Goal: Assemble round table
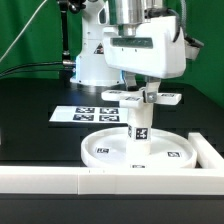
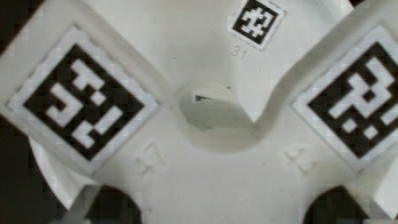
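Note:
The large round disc lies flat on the black table near the front. The short leg stands upright at its middle. The flat cross-shaped piece sits level on top of the leg. My gripper comes straight down onto it, its jaws closed on the piece's sides. In the wrist view the cross-shaped piece fills the frame, with its marker-bearing arms and the open notch between two of them. The dark fingertips press against its two sides, with my gripper shut on it.
The marker board lies flat behind the disc. The long white border wall runs along the front edge and turns up the exterior view's right side. The arm's white base stands at the back.

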Robot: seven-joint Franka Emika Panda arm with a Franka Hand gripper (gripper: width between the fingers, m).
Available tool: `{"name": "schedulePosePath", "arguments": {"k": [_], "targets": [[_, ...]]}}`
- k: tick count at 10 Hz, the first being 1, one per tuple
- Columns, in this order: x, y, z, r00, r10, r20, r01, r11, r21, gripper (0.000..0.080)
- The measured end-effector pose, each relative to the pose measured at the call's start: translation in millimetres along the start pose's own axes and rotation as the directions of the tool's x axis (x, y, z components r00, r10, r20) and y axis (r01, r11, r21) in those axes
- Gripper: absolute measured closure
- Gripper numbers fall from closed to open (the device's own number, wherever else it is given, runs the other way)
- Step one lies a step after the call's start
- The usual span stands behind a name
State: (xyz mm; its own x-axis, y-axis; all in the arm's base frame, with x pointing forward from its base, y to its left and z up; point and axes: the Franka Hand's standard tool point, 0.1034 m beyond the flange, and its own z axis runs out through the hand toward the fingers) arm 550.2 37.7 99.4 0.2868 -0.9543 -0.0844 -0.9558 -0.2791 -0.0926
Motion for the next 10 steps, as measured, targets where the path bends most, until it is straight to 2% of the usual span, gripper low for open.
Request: {"name": "schedulePosePath", "arguments": {"k": [3, 4, 5, 9, 10], "targets": [[-1.2, -0.8, 0.6, 0.963, 0.270, 0.002, -0.270, 0.963, 0.004, 0.0359], [-1.2, 0.0, 0.6, 0.935, 0.356, 0.003, -0.356, 0.935, -0.003, 0.0359], [-0.5, 1.0, 0.4, 0.909, 0.418, 0.006, -0.417, 0.908, -0.021, 0.0358], [-0.9, -0.4, 0.7, 0.815, 0.580, 0.006, -0.580, 0.815, -0.018, 0.0358], [-1.7, -0.5, 0.9, 0.819, 0.574, 0.008, -0.574, 0.819, -0.019, 0.0266]]}}
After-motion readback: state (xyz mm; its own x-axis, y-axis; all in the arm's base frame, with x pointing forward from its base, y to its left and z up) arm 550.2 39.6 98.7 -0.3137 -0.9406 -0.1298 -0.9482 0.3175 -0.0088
